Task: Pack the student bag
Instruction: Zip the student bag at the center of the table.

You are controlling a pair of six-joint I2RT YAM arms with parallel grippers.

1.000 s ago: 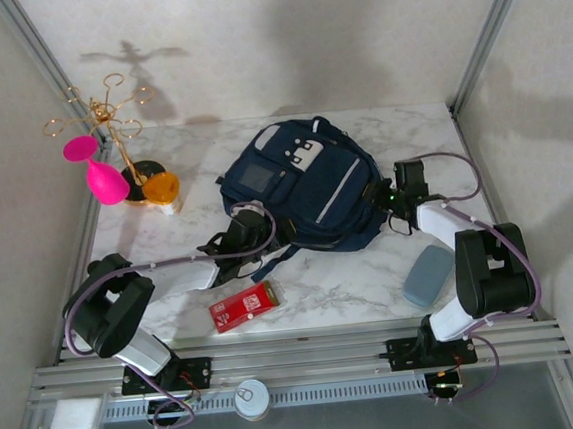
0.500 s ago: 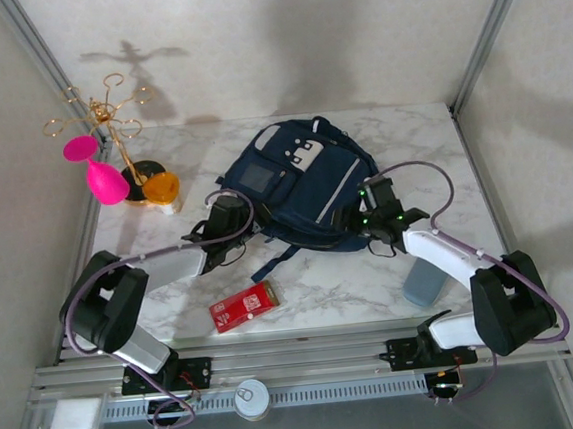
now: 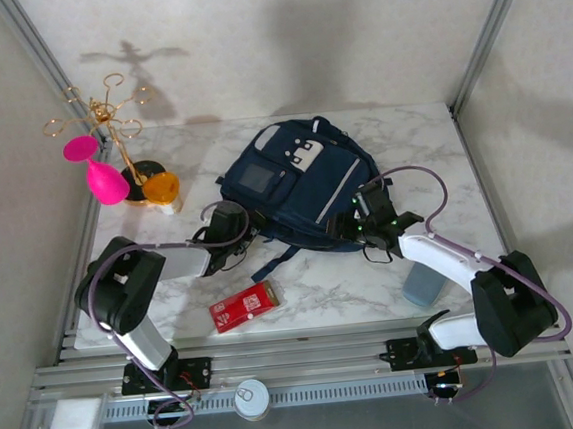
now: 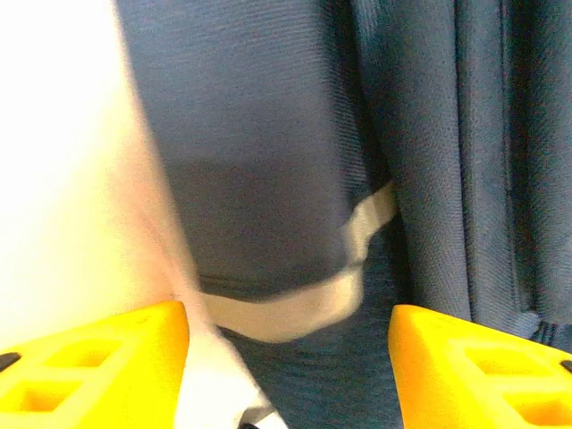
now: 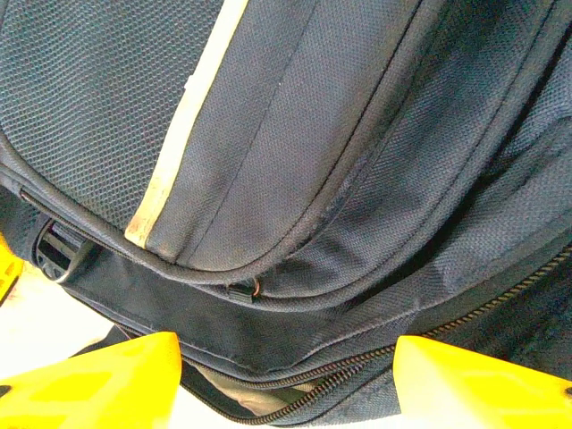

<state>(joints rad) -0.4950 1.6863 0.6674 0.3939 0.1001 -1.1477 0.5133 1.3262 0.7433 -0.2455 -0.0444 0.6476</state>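
The student bag (image 3: 299, 183) lies flat in the middle of the marble table, navy with pale stripes and grey-white patches. My left gripper (image 3: 235, 222) is at its near-left edge, by the dark straps (image 3: 271, 261). In the left wrist view the left gripper (image 4: 286, 357) is open, with navy fabric and a pale stripe (image 4: 295, 308) of the bag close ahead. My right gripper (image 3: 356, 224) is at the bag's near-right edge. The right gripper (image 5: 288, 366) is open over a partly parted zipper (image 5: 357, 375) with pale lining behind it.
A red box (image 3: 244, 306) lies near the front edge. A blue-grey case (image 3: 421, 281) sits at the front right, partly under my right arm. A gold stand (image 3: 108, 125) with pink pieces (image 3: 106, 178) and an orange object (image 3: 161, 188) stands at the back left.
My right arm has swung from the bag's right side to its near-right edge. My left gripper has shifted slightly left along the bag's near-left edge. The bag has stayed put.
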